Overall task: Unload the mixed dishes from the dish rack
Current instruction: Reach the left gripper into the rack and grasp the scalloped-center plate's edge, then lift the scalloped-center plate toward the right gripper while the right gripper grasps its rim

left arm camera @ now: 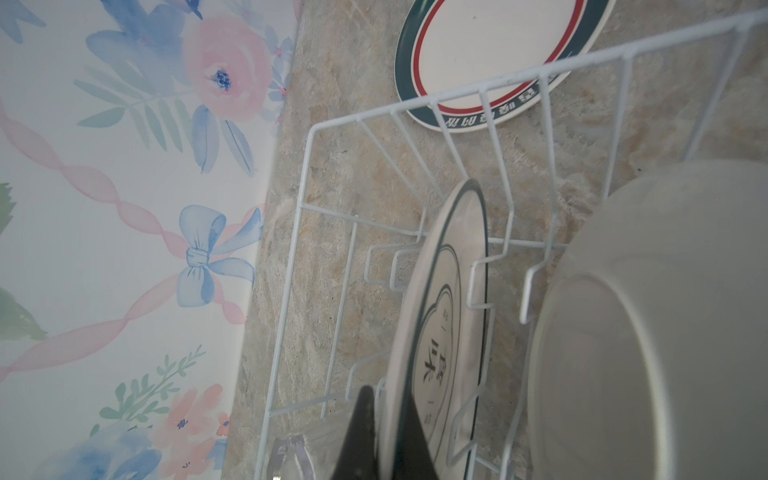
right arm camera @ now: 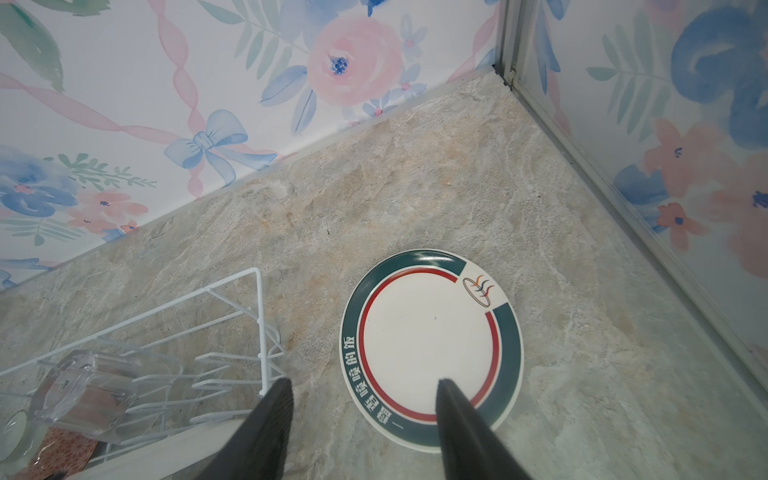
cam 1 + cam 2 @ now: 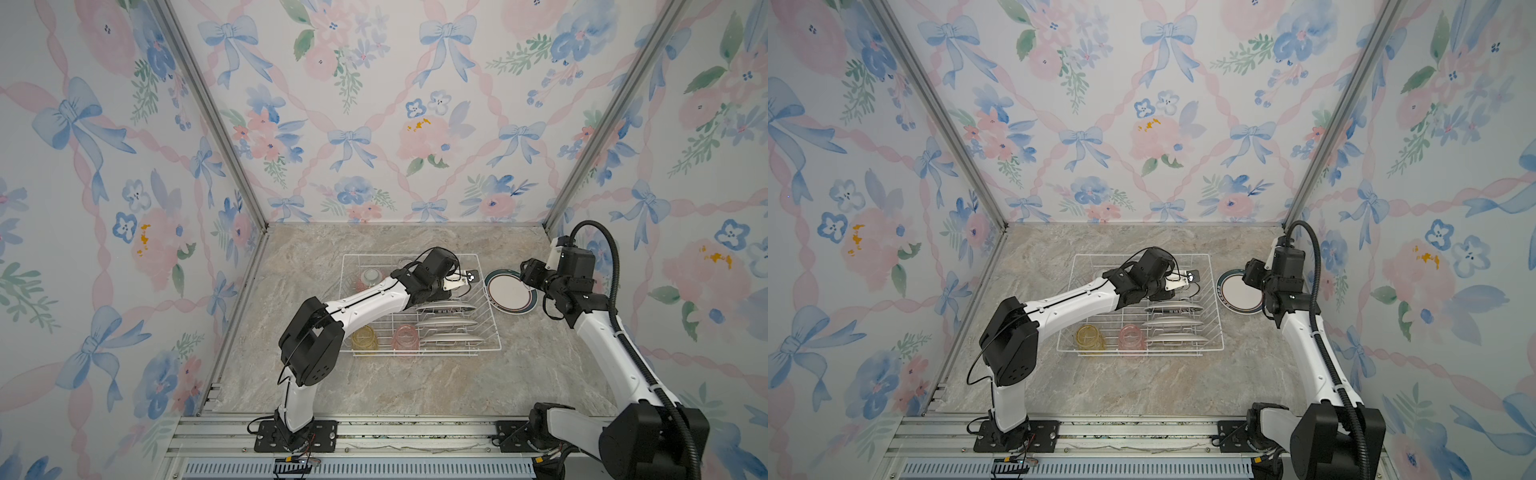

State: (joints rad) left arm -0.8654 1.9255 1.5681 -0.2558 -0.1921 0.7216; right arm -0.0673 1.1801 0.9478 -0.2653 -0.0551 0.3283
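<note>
Now the farthest upright plate (image 1: 440,316) stands in the right-hand slots of the dish rack (image 3: 428,351), its rim pinched by the closed jaws of the left gripper (image 1: 384,403). Lifting it straight up should clear the prongs (image 1: 478,286) and the neighbouring plate (image 1: 644,332) just nearer. Right of the rack, a flat plate (image 2: 428,345) lies on the table (image 2: 415,187) under the right gripper (image 2: 365,384), whose jaws are half-spread and empty.

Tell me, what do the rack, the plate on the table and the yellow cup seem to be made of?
Rack: probably metal wire with a glossy white coating, judging by its thin, bent rods.
Plate: glazed ceramic or melamine, hard to say which; it has a smooth sheen and a printed green-and-red band.
Yellow cup: tinted plastic or glass; it looks see-through.
</note>
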